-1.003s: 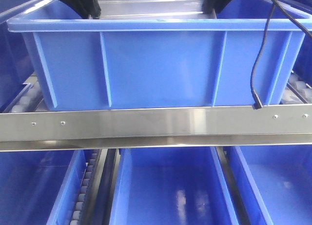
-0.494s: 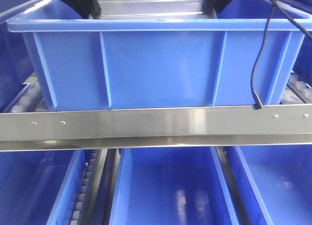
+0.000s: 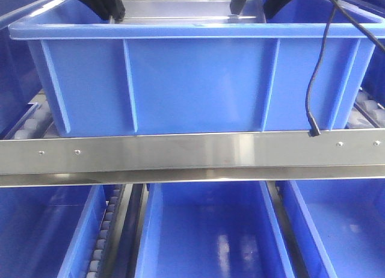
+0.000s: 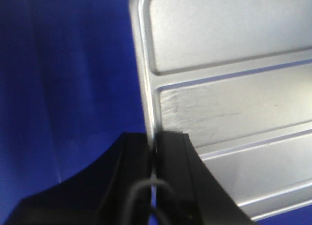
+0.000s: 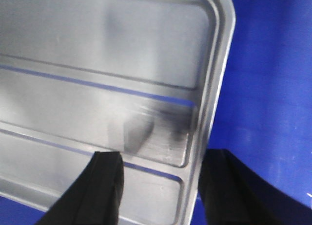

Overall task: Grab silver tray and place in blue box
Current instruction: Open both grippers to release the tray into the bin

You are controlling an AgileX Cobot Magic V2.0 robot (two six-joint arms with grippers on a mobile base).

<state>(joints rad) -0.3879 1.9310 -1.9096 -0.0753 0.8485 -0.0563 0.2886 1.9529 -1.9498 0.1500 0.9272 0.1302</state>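
The silver tray (image 3: pixel 180 7) with long ridges lies inside the blue box (image 3: pixel 192 85), only its far part showing over the box's rim. In the left wrist view my left gripper (image 4: pixel 153 147) is shut on the tray's left rim (image 4: pixel 146 88). In the right wrist view my right gripper (image 5: pixel 163 161) is open, its fingers astride the tray's right rim (image 5: pixel 214 88), one over the tray's bottom, one outside over the blue floor. In the front view the left gripper (image 3: pixel 99 1) and right gripper (image 3: pixel 258 1) reach into the box from above.
A steel rail (image 3: pixel 192 151) crosses in front of the box. A black cable (image 3: pixel 316 79) hangs down the box's right front. Narrower blue bins (image 3: pixel 210 230) stand on the shelf below. Roller tracks (image 3: pixel 30 124) flank the box.
My right gripper has opened and let go of the tray's right rim; its fingers now stand apart. The left gripper and the tray have stayed in place.
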